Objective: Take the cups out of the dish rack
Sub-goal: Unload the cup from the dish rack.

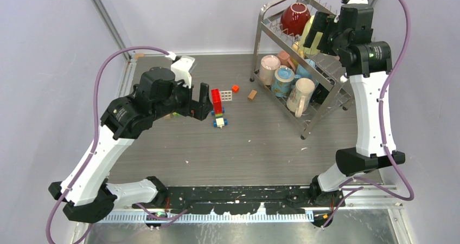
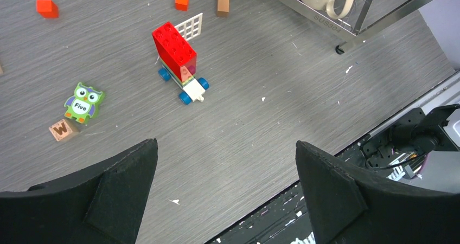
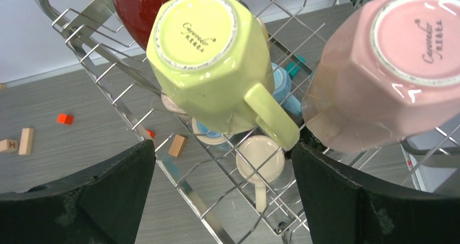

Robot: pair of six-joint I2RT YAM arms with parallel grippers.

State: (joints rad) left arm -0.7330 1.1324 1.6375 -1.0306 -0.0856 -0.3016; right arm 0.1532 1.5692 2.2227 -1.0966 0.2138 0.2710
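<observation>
Facing your spread right gripper, the dish rack holds a pale yellow mug (dark red mug at eleven o'clock, pink mug at three); left gripper gapes too.

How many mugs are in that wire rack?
9 visible in the rack. Upper tier: dark red mug, pale yellow mug, pink mug. Lower tier: beige mug, peach mug, patterned blue mug, plain blue mug, cream mug, deeper yellow mug. The right arm may hide more.
</observation>
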